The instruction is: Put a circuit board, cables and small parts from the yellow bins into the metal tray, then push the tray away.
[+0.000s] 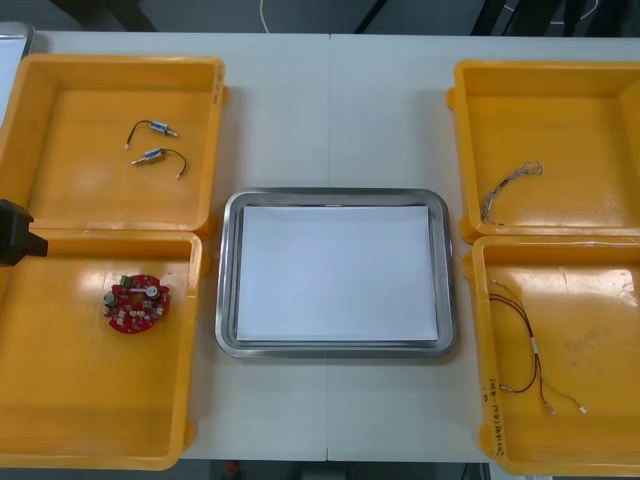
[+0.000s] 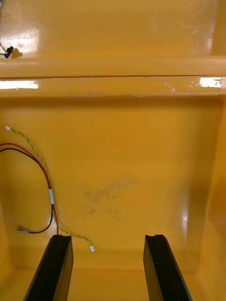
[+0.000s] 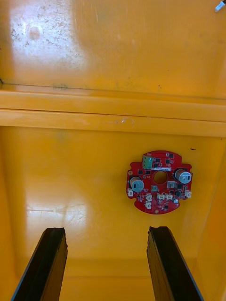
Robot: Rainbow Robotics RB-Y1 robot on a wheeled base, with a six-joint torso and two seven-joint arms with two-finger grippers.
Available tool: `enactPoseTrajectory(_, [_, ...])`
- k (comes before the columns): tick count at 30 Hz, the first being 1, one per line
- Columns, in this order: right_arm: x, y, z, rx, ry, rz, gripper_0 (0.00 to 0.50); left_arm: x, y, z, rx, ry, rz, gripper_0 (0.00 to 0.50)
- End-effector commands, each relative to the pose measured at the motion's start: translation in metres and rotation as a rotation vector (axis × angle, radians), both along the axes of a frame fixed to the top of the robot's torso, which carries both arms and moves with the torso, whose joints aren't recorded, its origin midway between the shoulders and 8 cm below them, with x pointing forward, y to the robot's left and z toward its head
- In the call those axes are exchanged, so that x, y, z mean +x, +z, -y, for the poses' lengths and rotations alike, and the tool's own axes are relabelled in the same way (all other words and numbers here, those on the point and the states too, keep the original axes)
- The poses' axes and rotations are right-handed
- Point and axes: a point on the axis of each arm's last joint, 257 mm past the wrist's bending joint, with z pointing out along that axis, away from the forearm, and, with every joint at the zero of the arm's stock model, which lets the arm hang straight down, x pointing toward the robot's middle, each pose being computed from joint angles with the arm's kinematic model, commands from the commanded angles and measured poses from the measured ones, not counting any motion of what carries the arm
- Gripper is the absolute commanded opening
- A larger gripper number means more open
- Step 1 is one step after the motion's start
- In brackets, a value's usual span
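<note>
Left gripper (image 3: pixel 107 230), fingers wide apart and empty, hovers over a yellow plastic bin (image 3: pixel 70 178) holding a round red circuit board (image 3: pixel 159 182), which lies ahead of one finger. Descending straight could strike it. Right gripper (image 2: pixel 108 237), likewise open and empty, hangs above red and yellow cables (image 2: pixel 51 196).

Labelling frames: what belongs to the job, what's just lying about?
Job: circuit board, small metal parts, twisted cable, red and yellow cable, yellow bins, metal tray, left hand near board, right hand near that cable.
Lying about: grey object at far-left table corner.
</note>
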Motion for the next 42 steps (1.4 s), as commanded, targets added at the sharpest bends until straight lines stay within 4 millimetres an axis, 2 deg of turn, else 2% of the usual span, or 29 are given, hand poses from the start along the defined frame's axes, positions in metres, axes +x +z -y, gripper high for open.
enactPoseTrajectory(1, [0.0004, 0.0072, 0.007, -0.034, -0.012, 0.0, 0.431, -0.0045, 0.0147, -0.0153, 0.08, -0.048, 0.022, 0.5])
enactPoseTrajectory(42, [0.0004, 0.0072, 0.007, -0.034, -0.012, 0.0, 0.431, -0.0045, 0.0147, -0.0153, 0.08, -0.048, 0.022, 0.5])
